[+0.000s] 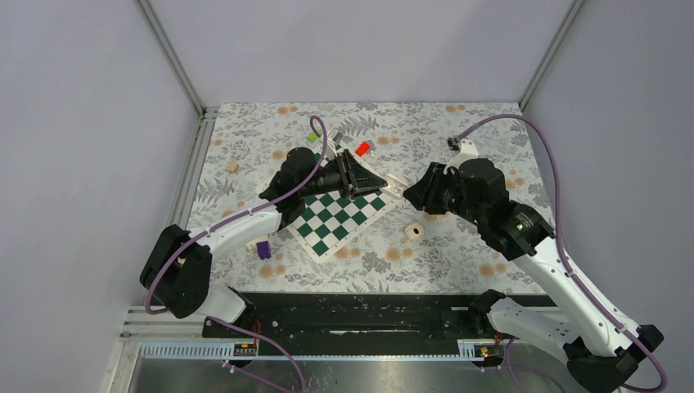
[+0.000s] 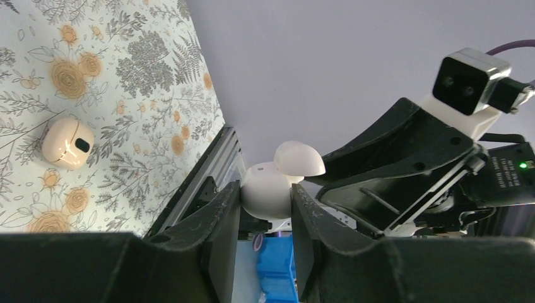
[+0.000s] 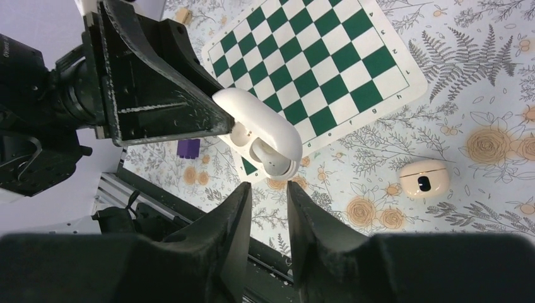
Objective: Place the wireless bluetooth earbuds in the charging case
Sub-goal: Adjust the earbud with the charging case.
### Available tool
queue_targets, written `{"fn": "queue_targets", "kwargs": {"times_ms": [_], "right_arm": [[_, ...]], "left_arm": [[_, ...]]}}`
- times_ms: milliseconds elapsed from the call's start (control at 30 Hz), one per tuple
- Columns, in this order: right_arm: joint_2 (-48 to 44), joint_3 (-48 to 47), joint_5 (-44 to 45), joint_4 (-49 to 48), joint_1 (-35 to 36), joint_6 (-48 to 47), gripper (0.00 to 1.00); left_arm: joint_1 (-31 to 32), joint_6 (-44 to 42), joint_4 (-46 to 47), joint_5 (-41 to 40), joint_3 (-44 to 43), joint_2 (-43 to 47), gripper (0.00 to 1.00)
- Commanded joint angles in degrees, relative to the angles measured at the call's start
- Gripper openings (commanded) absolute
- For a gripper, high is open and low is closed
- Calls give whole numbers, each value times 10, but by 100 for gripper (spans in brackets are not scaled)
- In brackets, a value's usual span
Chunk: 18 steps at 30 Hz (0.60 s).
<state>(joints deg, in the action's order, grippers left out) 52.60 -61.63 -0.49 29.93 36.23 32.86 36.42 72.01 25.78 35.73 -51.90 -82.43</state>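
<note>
My left gripper [image 1: 378,180] is shut on the open white charging case, held in the air above the chessboard's far right corner. In the right wrist view the case [image 3: 262,129] shows as two rounded white shells with round hollows between them. My right gripper [image 3: 270,184] is open and empty, its tips just short of the white case and pointing at it [image 1: 407,193]. A pale beige rounded thing [image 1: 414,231] lies on the floral cloth to the right of the board, its dark spot showing. It also shows in both wrist views [image 2: 67,142] [image 3: 424,178].
A green-and-white chessboard [image 1: 340,217] lies under the left gripper. A purple block [image 1: 263,248] sits by its left corner, with a red block [image 1: 362,148] and a green block [image 1: 313,137] behind it and a tan block [image 1: 232,166] at far left. A black rail [image 1: 344,315] runs along the front edge.
</note>
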Motion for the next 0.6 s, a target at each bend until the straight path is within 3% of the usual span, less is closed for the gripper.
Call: {"fn": "queue_targets", "kwargs": {"times_ms": [0,200,567], "right_arm": [[5,-34,17,-6,5,-13,37],[37,-38,9,-24,4,13,41],[56,-24,-14,-60,7,38,41]], "left_arm": [[1,-37,-5,-7,-8,37,0],[1,-73,-58,-32,-17,55,0],[1,-72,-56,-30,-18,52,0]]}}
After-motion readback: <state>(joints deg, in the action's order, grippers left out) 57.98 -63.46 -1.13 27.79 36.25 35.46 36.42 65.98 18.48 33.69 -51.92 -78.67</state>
